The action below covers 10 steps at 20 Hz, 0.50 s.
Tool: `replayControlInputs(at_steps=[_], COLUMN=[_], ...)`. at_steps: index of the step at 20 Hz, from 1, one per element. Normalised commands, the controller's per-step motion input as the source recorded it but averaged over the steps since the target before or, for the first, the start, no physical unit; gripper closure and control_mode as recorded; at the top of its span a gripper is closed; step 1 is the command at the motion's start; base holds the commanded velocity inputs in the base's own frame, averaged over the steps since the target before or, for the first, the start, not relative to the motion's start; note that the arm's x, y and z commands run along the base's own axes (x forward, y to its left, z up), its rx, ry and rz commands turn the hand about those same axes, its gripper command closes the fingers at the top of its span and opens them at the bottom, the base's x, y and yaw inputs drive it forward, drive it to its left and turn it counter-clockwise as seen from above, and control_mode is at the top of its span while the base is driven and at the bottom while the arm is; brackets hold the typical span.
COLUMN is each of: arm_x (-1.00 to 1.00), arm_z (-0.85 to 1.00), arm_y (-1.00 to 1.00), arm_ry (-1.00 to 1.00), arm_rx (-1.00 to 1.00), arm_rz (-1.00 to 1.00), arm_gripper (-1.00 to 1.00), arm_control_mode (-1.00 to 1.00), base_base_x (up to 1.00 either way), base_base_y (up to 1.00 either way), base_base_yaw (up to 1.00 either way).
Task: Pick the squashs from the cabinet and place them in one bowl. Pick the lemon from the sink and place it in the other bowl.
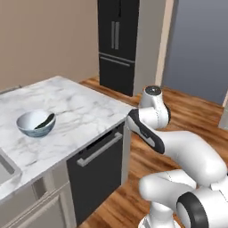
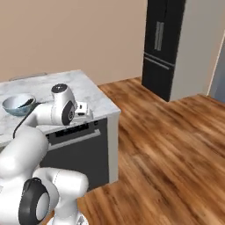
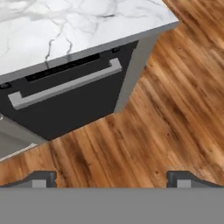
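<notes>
The pale blue-white bowl (image 1: 36, 123) sits at the left of the left base view, on the white marble surface (image 1: 75, 111), with one dark green squash (image 1: 45, 121) lying inside it, leaning against the right inner wall. In the right base view the same bowl (image 2: 18, 104) is at the far left edge of the frame, with the squash (image 2: 27, 103) showing as a dark sliver at its right side. A corner of the grey sink (image 1: 6, 167) shows at the lower left edge of the left base view, below and left of the bowl.

The arm (image 1: 178, 151) rises from the lower right of the left base view and bends toward the middle of the frame, ending beside the corner of the surface. The hand view looks down past that corner: the marble top (image 3: 65, 30) fills the upper left, the black dishwasher front (image 3: 65, 105) with its grey bar handle (image 3: 65, 85) lies below it, and wooden floor (image 3: 166, 109) covers the right and lower part. The two finger tips (image 3: 41, 179) stand at the bottom corners of that view, far apart, so the jaws (image 3: 112, 180) are released and hold nothing, with bare floor between them. The bowl and squash are well apart from the jaws, farther left along the surface.

A black refrigerator (image 1: 118, 44) stands at the top centre of the left base view.
</notes>
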Motion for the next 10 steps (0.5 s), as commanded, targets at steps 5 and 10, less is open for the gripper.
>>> replayControlInputs(at_steps=[5, 10], arm_x=[0.0, 0.0], arm_z=[0.0, 0.0], arm_y=[0.0, 0.0], arm_ry=[0.0, 0.0], arm_rx=[0.0, 0.0], arm_rz=[0.0, 0.0], arm_gripper=[-1.0, -1.0], arm_control_mode=[1.0, 1.0], base_base_x=[-0.02, 0.0], base_base_y=[0.0, 0.0], base_base_yaw=[-0.65, -0.61])
